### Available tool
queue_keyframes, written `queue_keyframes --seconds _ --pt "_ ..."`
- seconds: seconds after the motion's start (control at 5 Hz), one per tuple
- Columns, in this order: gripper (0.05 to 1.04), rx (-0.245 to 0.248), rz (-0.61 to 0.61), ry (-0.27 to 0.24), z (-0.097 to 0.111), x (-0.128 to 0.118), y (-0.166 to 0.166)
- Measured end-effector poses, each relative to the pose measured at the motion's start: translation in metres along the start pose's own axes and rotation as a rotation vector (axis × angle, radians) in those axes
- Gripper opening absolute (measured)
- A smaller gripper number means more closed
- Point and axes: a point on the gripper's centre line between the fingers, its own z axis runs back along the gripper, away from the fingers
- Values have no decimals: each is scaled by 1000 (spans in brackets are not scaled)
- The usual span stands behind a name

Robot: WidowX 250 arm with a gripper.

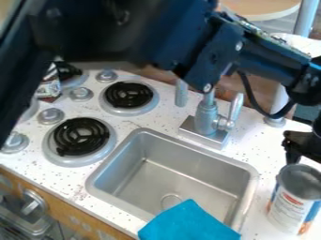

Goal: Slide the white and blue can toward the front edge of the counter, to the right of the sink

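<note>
Closest to the camera, one thick black robot arm [134, 28] spans the top of the view. At the lower edge, one bright blue cloth [188, 224] lies over the front rim of a single grey metal sink [166, 172]. At right stands one upright cylindrical can [293, 205] with a grey top and a white, blue and orange label; the black gripper [302, 149] is just above its rim. Whether the gripper is spread or pinching cannot be told. Left of the sink, on the speckled white counter [141, 123], are three black coil burners [81, 136], one partly hidden, and four round silver knobs [50, 116]. Behind the sink stands one silver faucet [205, 118] with one lever.
</note>
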Motion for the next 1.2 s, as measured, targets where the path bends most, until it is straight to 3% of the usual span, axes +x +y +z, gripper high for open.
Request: queue_keyframes --seconds 1.2 --pt "999 10 -82 49 22 -59 6"
